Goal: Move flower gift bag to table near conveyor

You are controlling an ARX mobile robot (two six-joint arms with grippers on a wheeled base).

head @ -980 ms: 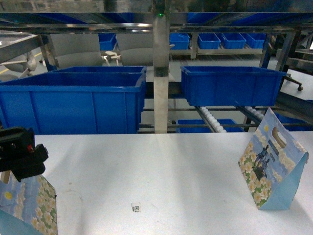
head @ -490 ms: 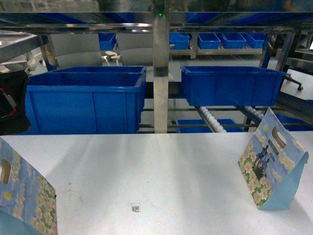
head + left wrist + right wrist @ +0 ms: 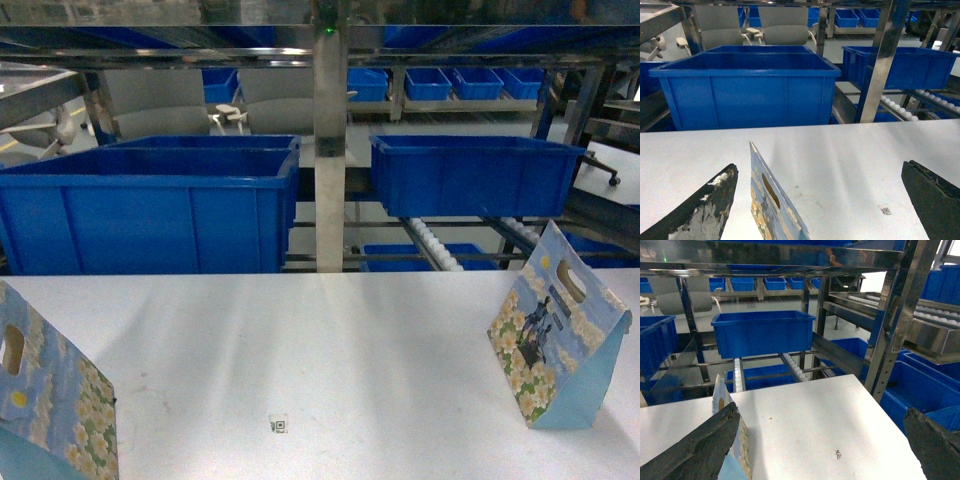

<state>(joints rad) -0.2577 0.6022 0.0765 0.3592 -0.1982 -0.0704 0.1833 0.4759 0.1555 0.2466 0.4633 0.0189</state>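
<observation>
Head view shows two flower gift bags upright on the table [image 3: 330,340]: one [image 3: 50,400] at its near-left corner, one [image 3: 555,340] by its right edge. My left gripper [image 3: 820,200] and right gripper [image 3: 825,450] are both spread wide, holding nothing, so I judge the bags delivered beside the conveyor [image 3: 440,245].

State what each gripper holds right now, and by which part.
Nothing. The left gripper is open above a flower gift bag; the right gripper is open and empty.

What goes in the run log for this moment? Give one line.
left fingers: open, empty | right fingers: open, empty | left flower gift bag: standing on table | right flower gift bag: standing
</observation>
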